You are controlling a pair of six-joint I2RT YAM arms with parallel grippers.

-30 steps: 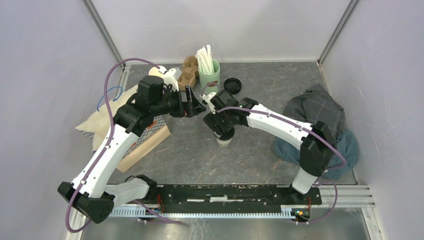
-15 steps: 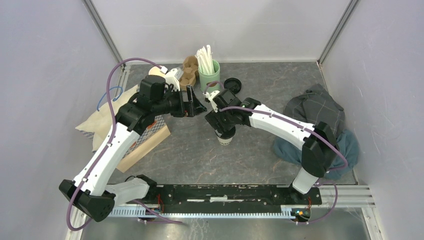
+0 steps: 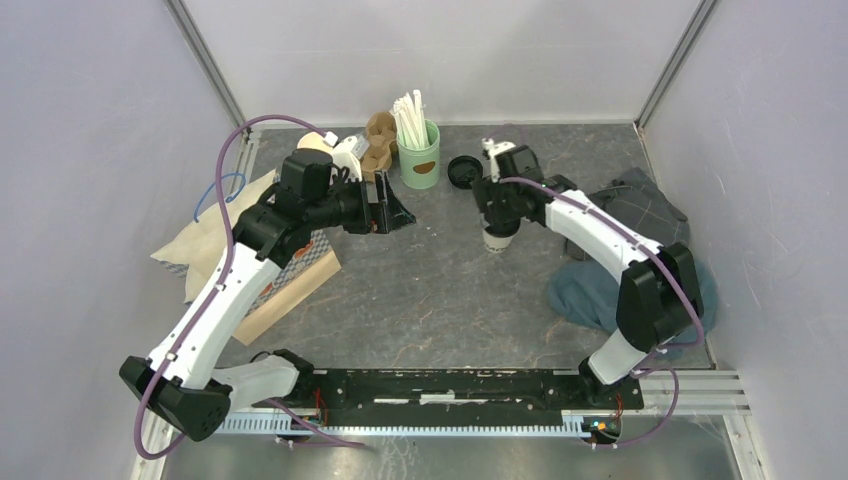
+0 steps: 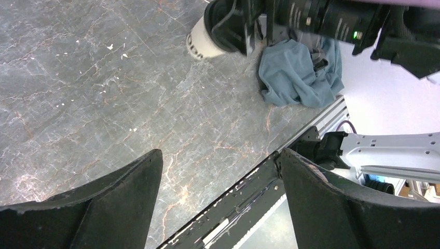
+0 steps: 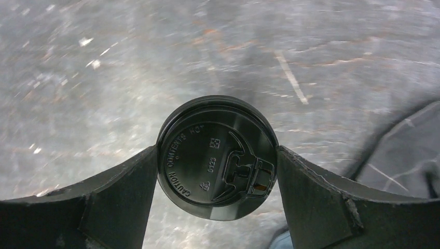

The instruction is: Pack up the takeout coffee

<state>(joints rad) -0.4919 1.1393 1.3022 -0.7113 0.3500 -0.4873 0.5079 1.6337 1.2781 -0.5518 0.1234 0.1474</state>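
Right tool [image 5: 217, 158], clamped on the lidded coffee [image 4: 201, 44], has carried it from mid-desk [image 3: 420, 300] to just right of centre near a loose lid [image 3: 463, 170]; left tool [image 4: 218, 155] gapes empty, packing pending.

Reference point: the green straw holder [image 3: 420, 158] at the far edge of the table [image 3: 400, 290].

- The brown carrier [image 3: 377, 142] stands just beside its left side.
- The loose lid [image 3: 463, 171] lies flat just to its right.
- The coffee [image 3: 497, 241] stands upright, right of the holder and nearer the bases. Its top is under the right gripper [image 3: 498, 216], which grips it by the lid.
- The left gripper [image 3: 388, 207] hangs near the holder's near-left, fingers pointing right.
- The cloth [image 3: 640, 230] lies well to the right.
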